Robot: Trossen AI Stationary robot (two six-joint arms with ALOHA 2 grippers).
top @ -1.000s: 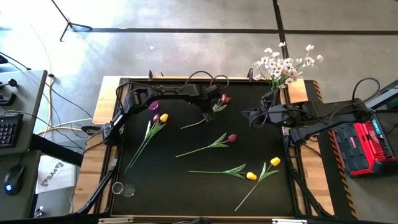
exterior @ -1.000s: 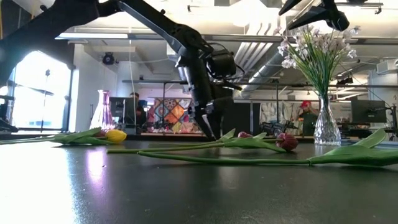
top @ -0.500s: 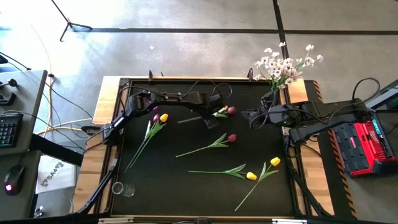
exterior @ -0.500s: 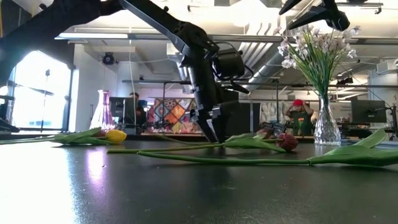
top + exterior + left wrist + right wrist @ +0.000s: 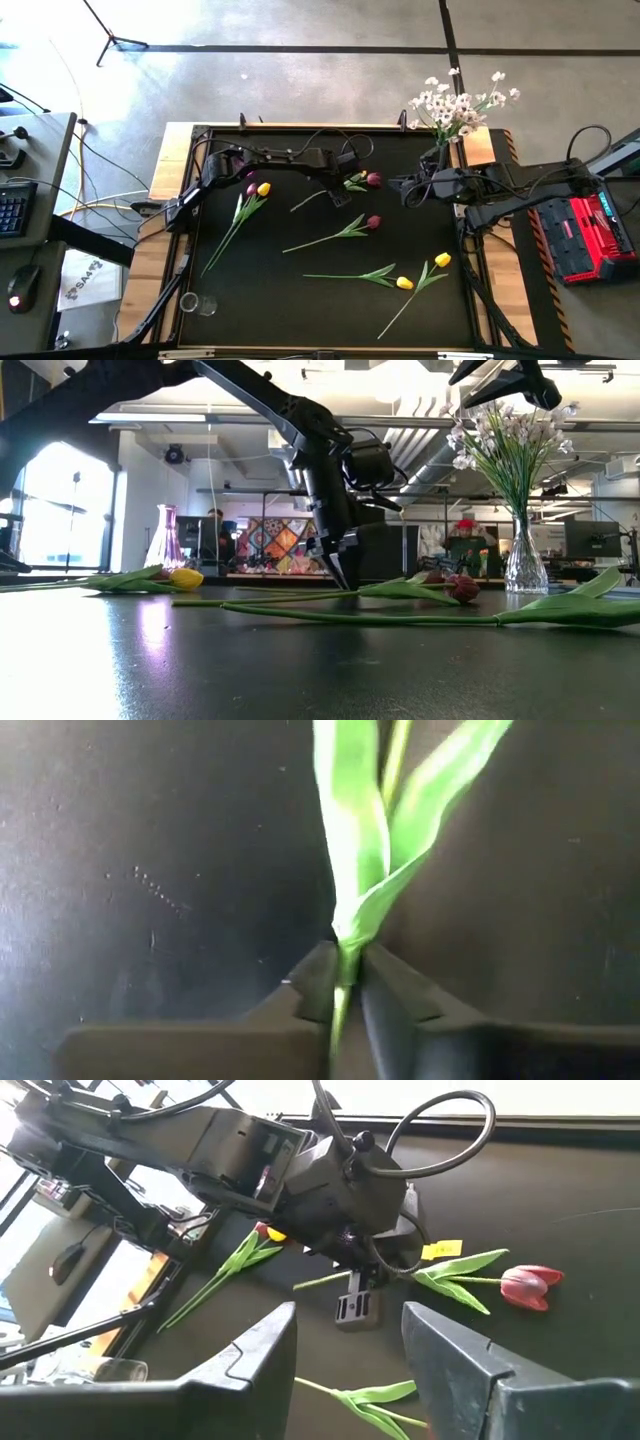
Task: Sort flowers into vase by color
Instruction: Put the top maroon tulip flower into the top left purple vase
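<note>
A dark red tulip (image 5: 373, 179) lies on the black table (image 5: 300, 270) at the far middle, its green stem (image 5: 310, 201) running toward the left. My left gripper (image 5: 338, 196) stands over the stem's middle, shut on it. My right gripper (image 5: 395, 186) hovers open, with nothing between its fingers, right of that tulip's head. Beside it, at the far right corner, a clear vase (image 5: 523, 563) holds white blossoms (image 5: 460, 100). Another red tulip (image 5: 373, 222) and two yellow tulips (image 5: 404, 283) (image 5: 442, 260) lie flat nearer the front. A yellow tulip (image 5: 263, 188) lies at the left. My left gripper pinches the red tulip's stem (image 5: 345, 970) between its two fingers, right where the leaves branch off, about midway along it. The fingers come from above, pointing down, and lie across the stem. Their tips reach the tabletop (image 5: 342, 582), where the tulip lies flat.
A small clear glass (image 5: 197, 303) stands at the near left corner. A purple vase (image 5: 165, 540) stands at the far left. Red equipment (image 5: 590, 235) sits off the table's right edge. A person (image 5: 468, 545) shows in the room beyond.
My left gripper has come down a little toward the table's near edge and shut on the red tulip's stem. The tulip has slid and turned on the table, its head going toward the near right.
</note>
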